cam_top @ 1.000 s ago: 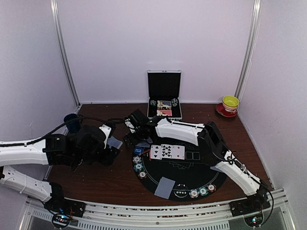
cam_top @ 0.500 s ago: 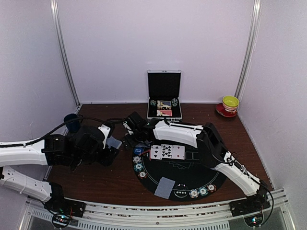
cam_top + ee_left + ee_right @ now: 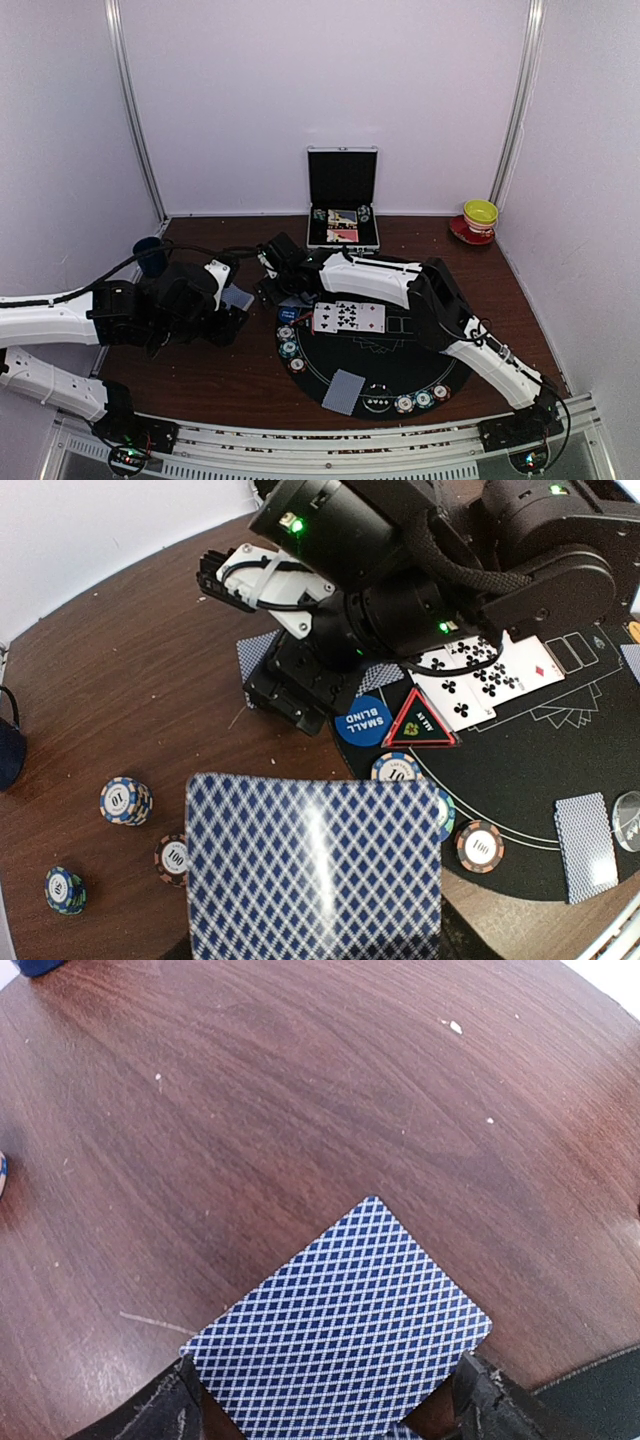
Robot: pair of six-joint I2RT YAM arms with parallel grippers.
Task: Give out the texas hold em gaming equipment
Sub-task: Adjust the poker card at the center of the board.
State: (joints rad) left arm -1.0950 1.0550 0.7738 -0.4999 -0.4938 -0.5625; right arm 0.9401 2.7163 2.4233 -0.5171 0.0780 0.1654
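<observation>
Enclosed by white walls, a dark wooden table is spread with a round black mat. Just off the mat's far left edge, a blue-backed card is laid face down on the bare wood. It is straddled by the right gripper, whose jaws are spread wide, with one finger at each side of the card; whether the card's edges are touched cannot be told. A second card, its diamond-patterned back turned up, is clamped by the left gripper above the wood to the left of the mat; whether one card or a stack is gripped cannot be told. On the mat, face-up cards are set in a row near the far edge, with a blue button marked small blind and a red triangular marker just beside them. A face-down card is laid close to the mat's near edge. Striped chips are ranged along the mat's left rim and more chips along its near rim, while loose chips are seen on the wood to the left. Further out, an open silver case is stood at the back wall, a dark blue mug at the far left, and a yellow cup on a red saucer at the far right.
</observation>
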